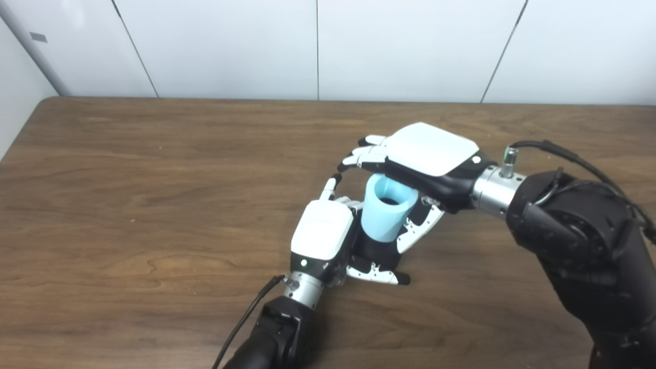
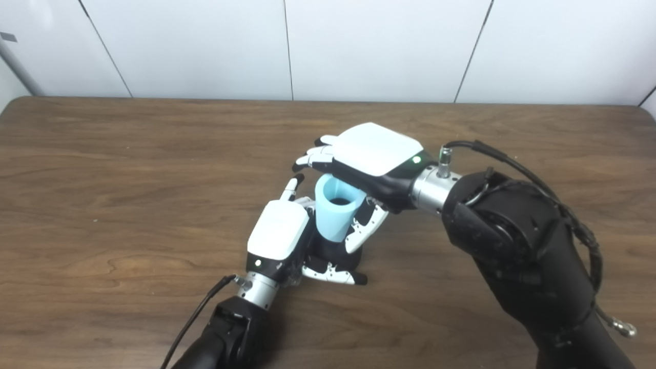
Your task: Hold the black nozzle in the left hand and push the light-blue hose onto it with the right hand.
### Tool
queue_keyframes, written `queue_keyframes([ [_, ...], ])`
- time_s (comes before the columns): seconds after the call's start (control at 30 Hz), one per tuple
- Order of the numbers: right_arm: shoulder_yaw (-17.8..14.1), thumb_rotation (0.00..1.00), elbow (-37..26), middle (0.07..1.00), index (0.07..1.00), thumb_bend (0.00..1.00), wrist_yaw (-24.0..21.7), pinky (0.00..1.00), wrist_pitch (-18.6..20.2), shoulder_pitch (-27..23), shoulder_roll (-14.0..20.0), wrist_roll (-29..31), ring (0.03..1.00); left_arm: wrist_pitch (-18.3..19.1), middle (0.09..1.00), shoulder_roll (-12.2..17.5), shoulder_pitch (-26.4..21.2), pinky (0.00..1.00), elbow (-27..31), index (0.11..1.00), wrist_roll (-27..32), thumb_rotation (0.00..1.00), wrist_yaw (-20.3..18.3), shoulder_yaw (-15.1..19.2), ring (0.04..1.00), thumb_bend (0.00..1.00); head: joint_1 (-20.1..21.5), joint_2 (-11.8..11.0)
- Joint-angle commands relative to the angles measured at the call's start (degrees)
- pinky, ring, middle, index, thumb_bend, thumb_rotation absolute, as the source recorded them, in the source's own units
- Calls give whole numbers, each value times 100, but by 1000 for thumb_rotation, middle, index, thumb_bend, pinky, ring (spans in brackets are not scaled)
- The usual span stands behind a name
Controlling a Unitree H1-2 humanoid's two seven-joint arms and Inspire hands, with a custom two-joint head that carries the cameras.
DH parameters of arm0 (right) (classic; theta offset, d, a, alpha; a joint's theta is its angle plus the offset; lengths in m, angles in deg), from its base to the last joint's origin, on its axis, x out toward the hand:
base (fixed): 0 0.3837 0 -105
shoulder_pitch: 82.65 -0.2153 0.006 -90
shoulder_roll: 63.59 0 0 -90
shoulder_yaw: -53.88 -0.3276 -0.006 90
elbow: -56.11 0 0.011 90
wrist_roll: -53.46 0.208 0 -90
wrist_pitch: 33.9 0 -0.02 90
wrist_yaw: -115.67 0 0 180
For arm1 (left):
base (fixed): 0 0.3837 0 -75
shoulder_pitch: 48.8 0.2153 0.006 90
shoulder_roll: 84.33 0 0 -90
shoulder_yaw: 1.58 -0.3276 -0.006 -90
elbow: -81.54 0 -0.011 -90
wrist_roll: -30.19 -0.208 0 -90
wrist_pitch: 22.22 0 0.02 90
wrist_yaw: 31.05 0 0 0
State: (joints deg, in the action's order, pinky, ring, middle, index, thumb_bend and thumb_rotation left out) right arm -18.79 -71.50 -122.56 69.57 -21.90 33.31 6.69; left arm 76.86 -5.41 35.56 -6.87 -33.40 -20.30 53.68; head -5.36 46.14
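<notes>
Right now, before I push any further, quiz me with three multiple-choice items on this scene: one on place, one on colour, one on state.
1. Where does the light-blue hose stand?
A. Flat on the table's far left corner
B. Between the two robot hands, above the black nozzle
C. Leaning on the wall

2. What colour is the tabletop?
A. White
B. Green
C. Brown wood grain

3. What is the left robot hand doing?
A. Closed around the black nozzle
B. Lying open, away from everything
C. Holding a cable

Answers:
1 B: the hose's lower end sits over the nozzle, with the right robot hand at its top.
2 C: wood grain shows across the whole surface.
3 A: its fingers wrap the dark part below the hose.
</notes>
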Motion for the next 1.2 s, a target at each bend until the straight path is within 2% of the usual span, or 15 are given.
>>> queue_keyframes([
  [0.0,-191,325,-221,911,883,982,171,849,61,-328,-4,97,942,18,475,13,265,992,-278,495,-83,0,-111,-134,617,523,-14,7],
  [0.1,-353,351,-258,921,894,982,160,843,168,-429,-3,287,948,32,466,6,278,998,-281,500,-91,0,-121,-142,615,523,-18,14],
  [0.3,-544,383,-469,927,898,988,3,842,620,-690,39,483,952,67,468,0,292,999,-302,497,-107,0,-127,-140,612,523,-24,17],
  [0.4,-585,375,-580,933,901,976,-29,896,768,-810,125,608,949,77,467,1,290,997,-308,499,-114,0,-126,-137,613,523,-24,21],
  [0.53,-668,398,-718,919,897,940,82,966,776,-790,217,777,935,52,464,18,282,995,-334,500,-95,0,-92,-125,615,523,-45,20],
  [0.67,-687,507,-988,921,891,874,29,926,864,-567,317,750,950,49,465,32,281,993,-338,500,-82,0,-85,-107,613,523,-8,10],
  [0.77,-624,639,-1129,960,914,820,111,886,648,-258,452,746,978,40,467,42,274,993,-358,499,-77,0,-77,-100,612,523,-30,-10],
  [0.9,-558,768,-1234,998,971,805,308,947,248,261,529,613,999,0,477,58,260,987,-379,495,-55,0,-59,-92,619,523,-39,-13],
  [1.03,-463,832,-1263,1000,999,790,401,995,-125,577,457,293,1000,-23,476,68,246,993,-379,494,-25,0,-49,-62,619,523,-6,-30],
  [1.17,-418,853,-1267,1000,1000,769,419,1000,-406,813,420,61,1000,-46,471,95,219,997,-390,499,-62,0,-45,-60,615,523,-14,-27],
])
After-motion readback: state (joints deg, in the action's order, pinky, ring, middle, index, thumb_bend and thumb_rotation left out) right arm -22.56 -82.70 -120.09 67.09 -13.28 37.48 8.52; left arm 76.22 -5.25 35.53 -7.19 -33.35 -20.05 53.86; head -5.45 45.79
